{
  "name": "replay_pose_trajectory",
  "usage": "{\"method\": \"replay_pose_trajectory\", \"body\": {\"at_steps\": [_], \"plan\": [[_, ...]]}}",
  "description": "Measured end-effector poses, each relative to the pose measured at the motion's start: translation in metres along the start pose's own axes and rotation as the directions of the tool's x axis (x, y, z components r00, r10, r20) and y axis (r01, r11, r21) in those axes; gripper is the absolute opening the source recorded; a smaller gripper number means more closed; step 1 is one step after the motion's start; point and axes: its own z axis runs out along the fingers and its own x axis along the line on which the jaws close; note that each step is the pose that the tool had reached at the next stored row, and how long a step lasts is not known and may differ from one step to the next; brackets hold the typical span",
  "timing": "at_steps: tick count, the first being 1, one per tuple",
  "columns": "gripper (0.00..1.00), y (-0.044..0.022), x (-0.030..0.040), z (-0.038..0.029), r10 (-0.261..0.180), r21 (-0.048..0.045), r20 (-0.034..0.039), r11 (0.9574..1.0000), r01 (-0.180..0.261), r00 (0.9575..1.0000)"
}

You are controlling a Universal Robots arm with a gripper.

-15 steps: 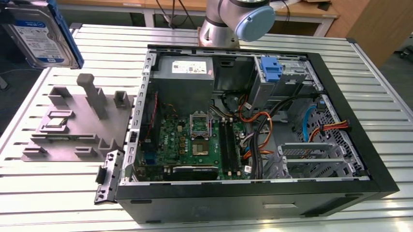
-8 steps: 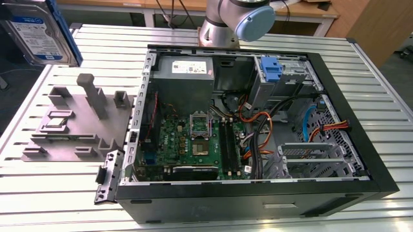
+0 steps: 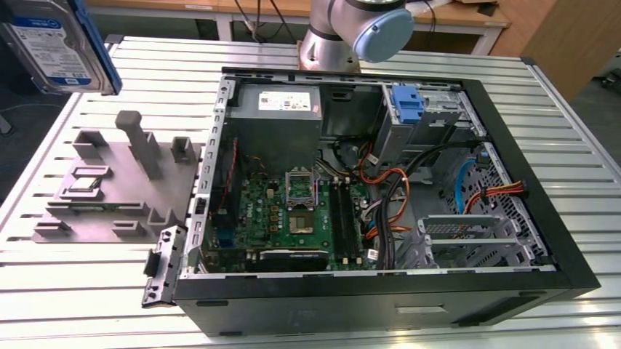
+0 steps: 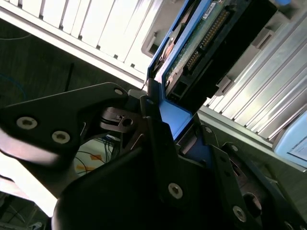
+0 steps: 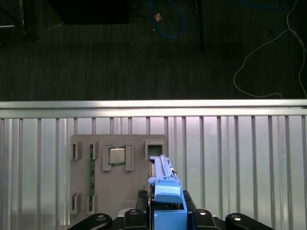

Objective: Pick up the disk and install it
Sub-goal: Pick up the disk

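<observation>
The disk [image 3: 51,45], a silver-grey drive with a white-and-blue label in a blue carrier, hangs in the air at the exterior view's upper left, above the table's edge and beyond the grey fixture [image 3: 112,185]. In the first wrist view the disk [image 5: 162,178] shows edge-on over that fixture [image 5: 117,165], with my gripper [image 5: 165,213] shut on its blue carrier. The second wrist view shows the disk [image 4: 204,45] with its circuit board side and connector, clamped between the black fingers [image 4: 156,129].
An open computer case [image 3: 505,283] lies on the slatted metal table [image 3: 116,298]. Inside it are a motherboard [image 3: 286,211], a grey power supply [image 3: 279,105], a blue caddy [image 3: 408,105] and cables. The arm's base [image 3: 345,33] stands behind the case.
</observation>
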Motion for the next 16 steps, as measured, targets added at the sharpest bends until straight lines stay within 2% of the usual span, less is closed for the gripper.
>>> {"method": "replay_pose_trajectory", "body": {"at_steps": [16], "plan": [[0.37, 0.0004, -0.0007, -0.0164, 0.0, -0.0001, 0.0, 1.0, 0.0, 1.0]]}}
